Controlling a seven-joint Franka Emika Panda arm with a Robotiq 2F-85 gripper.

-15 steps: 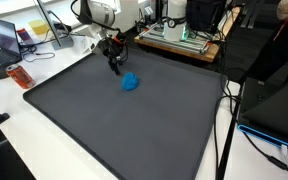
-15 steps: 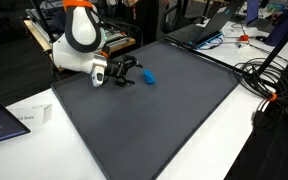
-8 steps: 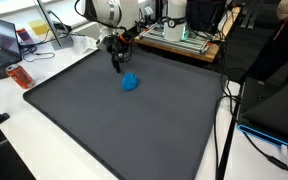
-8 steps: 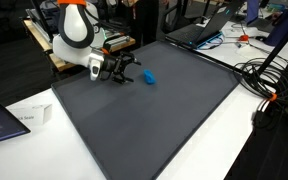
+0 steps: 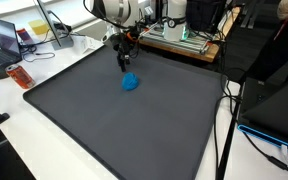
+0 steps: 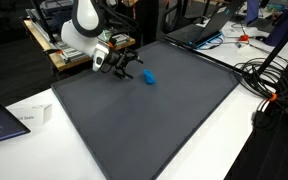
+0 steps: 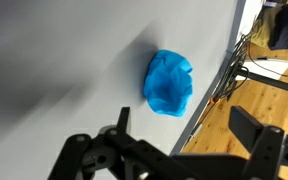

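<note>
While the fingers [image 7: 252, 128] stand spread wide and empty, one blue crumpled lump [image 7: 169, 82] lies on the table [image 5: 114, 125] just beyond their tips, facing the gap, untouched. Progress, as judged: approach only; grasp not begun.

small crumpled blue cloth [image 5: 130, 83], bunched in a lump, lying on dark grey mat [image 5: 114, 130]

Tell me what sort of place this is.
Most likely a robotics lab or office workspace. A robot arm works over a dark mat, with a laptop beside it, loose cables trailing at one side and a bench of electronics behind.
</note>
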